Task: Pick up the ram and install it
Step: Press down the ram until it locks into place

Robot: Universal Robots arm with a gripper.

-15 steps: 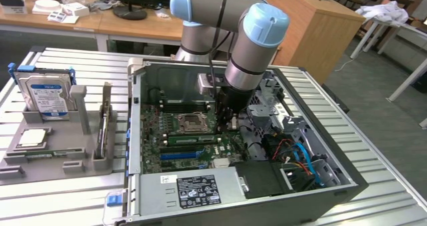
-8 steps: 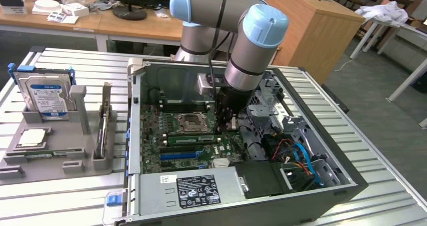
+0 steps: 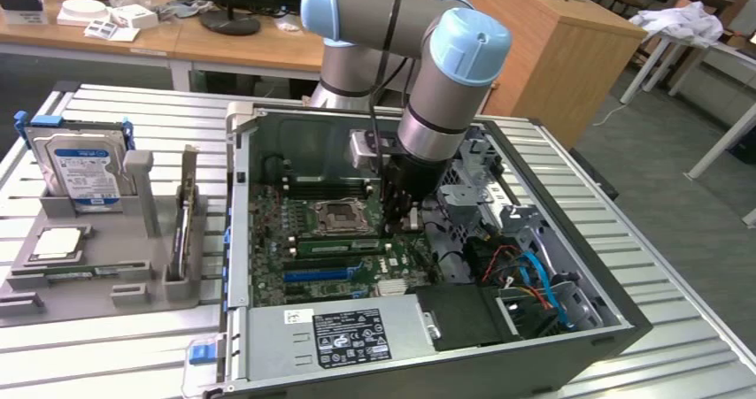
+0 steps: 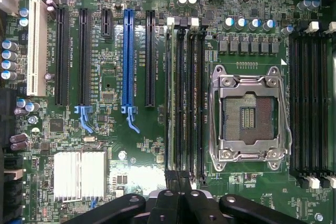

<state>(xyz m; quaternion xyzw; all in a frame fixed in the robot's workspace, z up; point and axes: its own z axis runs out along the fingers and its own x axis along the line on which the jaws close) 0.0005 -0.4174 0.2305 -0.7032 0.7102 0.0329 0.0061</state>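
Installation was the step in hand: the claw (image 4: 178, 192) was closed, pressing the ram (image 4: 169, 98) edge-on in its memory slot beside the CPU socket (image 4: 248, 114); seating called for straight downward pressure.

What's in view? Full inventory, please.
table: one, silver, slatted
computer case: one, dark grey, open, on table
motherboard: one, green, inside case
processor socket: one, silver, empty, on motherboard
ram: two, green, one edge-on along memory slots beside socket, one in holder
power supply: one, grey, case's near end
hard drive: one, silver-blue, upright in holder
holder: one, grey, exterior view's left
arm: one, grey and light blue, reaching into case; jaws shut, at ram's end
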